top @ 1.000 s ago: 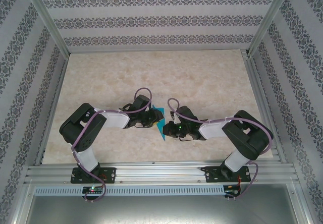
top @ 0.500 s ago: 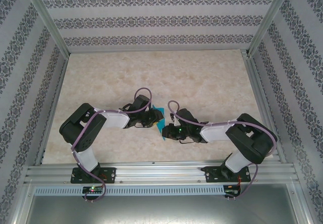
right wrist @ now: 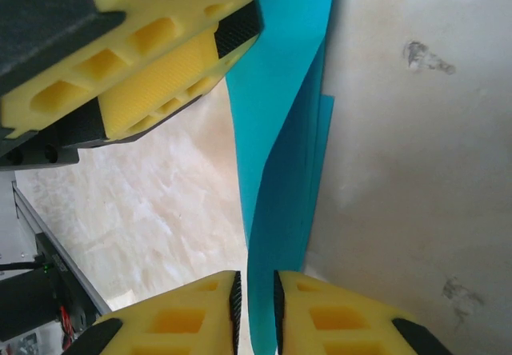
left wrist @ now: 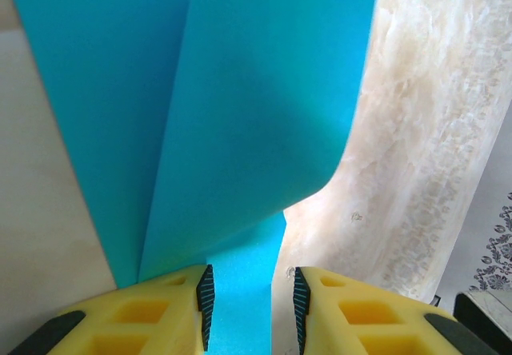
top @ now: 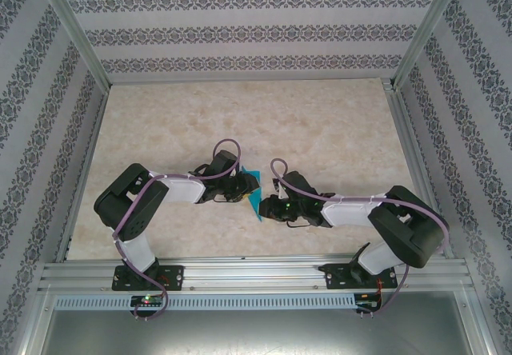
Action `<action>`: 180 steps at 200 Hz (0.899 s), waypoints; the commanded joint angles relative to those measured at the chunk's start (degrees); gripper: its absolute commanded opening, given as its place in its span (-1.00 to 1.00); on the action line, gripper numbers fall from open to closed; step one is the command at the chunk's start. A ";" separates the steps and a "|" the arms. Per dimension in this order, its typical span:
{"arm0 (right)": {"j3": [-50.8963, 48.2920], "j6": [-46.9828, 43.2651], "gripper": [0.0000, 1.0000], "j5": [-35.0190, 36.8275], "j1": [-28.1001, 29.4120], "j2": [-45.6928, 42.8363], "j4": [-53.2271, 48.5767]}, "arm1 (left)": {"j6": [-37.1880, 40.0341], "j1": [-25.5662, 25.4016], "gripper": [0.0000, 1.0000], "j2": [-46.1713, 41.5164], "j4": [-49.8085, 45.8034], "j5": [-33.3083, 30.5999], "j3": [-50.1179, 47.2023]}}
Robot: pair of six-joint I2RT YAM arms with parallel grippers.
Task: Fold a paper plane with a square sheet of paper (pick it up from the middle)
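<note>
Where the two arm bases bolt to the rail [top: 256, 273] at the near edge, both arms bend inward. Their grippers meet nose to nose over the near middle of the table [top: 336, 123].

Left gripper [left wrist: 250, 297]: yellow fingers stand apart, ribbed black pads [left wrist: 206, 295] facing each other. A strip of the paper [left wrist: 256, 115] runs face-on through the gap, close against one pad. Bare marble shows between its other edge and the opposite pad. Not pinched, as far as the wrist view shows.

Right gripper [right wrist: 256, 295]: fingers nearly together, narrow slot, teal in it against the right-hand pad, a sliver of bare table beside the left-hand one. Around the paper's near end, not clamped on it.

Paper: teal, partly folded, sitting between the two grippers. From above, one teal tip pokes out on the far side of the gripper noses and another on the near side. Left wrist view: past the fingers it fans into two panels that meet at a long crease, and the lower edge of the right-hand panel curls up off the table. Right wrist view: it stands edge-on in layers, running from the slot away to the left gripper's fingers, whose pad corner sits right against its side.

Beyond the grippers: open marble-patterned tabletop, then the patterned walls [top: 240, 31] at the back and sides.
</note>
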 commanded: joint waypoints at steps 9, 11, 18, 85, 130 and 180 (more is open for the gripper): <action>1.72 0.99 -0.79 -0.44 -0.71 2.94 0.93 | 0.70 -0.44 -0.28 -0.05 -6.41 -1.81 -0.42; 1.69 1.03 -0.80 -0.50 -0.73 3.01 1.08 | 0.72 -0.44 -0.28 -0.05 -6.46 -1.86 -0.38; 1.38 1.08 -0.82 -0.60 -0.75 3.30 1.60 | 0.78 -0.45 -0.28 -0.13 -6.61 -1.86 -0.36; -0.85 -1.69 -0.85 -0.61 2.17 7.10 -2.28 | 0.80 -0.45 -0.28 -0.49 -7.30 -2.25 -0.37; 0.42 -2.95 -0.75 7.51 3.50 2.87 -12.54 | 0.67 -0.44 -0.29 -0.25 -7.91 -2.33 -0.32; -0.33 -1.32 -0.71 9.85 2.57 -11.73 -6.94 | 0.91 -0.44 -0.29 0.01 -8.17 -2.32 -0.05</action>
